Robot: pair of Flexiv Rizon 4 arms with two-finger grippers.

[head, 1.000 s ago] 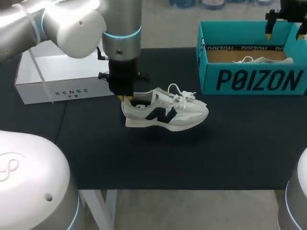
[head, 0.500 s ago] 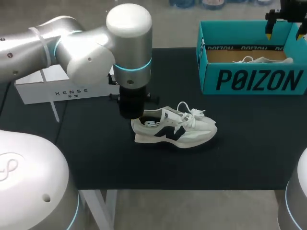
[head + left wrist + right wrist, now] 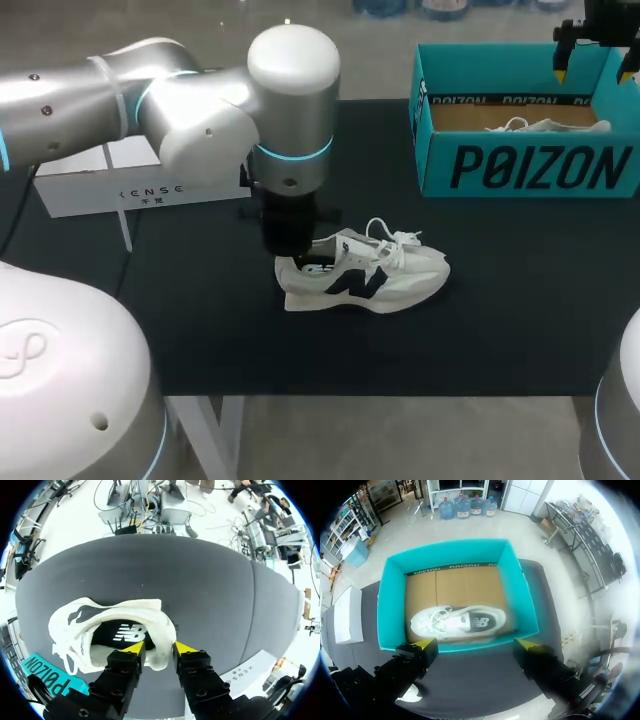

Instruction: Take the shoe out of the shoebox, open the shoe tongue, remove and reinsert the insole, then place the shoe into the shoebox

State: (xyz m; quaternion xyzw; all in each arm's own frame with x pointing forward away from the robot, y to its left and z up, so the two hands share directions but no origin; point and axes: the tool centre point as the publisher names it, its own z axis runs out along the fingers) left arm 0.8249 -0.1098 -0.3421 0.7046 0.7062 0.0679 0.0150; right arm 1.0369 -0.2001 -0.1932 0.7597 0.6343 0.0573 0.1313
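A white sneaker with a dark logo point(image 3: 365, 280) stands upright on the black table, toe to the right. My left gripper point(image 3: 295, 255) is at its heel, mostly hidden under the wrist in the head view. In the left wrist view the left gripper point(image 3: 159, 649) is open and straddles the heel collar of the sneaker point(image 3: 100, 625), one tip inside the shoe and one outside. The teal shoebox point(image 3: 530, 165) stands at the back right with a second white shoe point(image 3: 545, 126) in it. My right gripper point(image 3: 595, 65) hangs open above the shoebox point(image 3: 390, 610) and the second shoe point(image 3: 457, 622), its fingers point(image 3: 475, 647) empty.
A white closed box point(image 3: 110, 170) lies at the back left, behind my left arm. The black table point(image 3: 480, 330) has bare room in front of and to the right of the sneaker.
My left arm has carried the sneaker to the right and a little forward, and its fingers now stand wider apart at the heel. The right arm has kept still.
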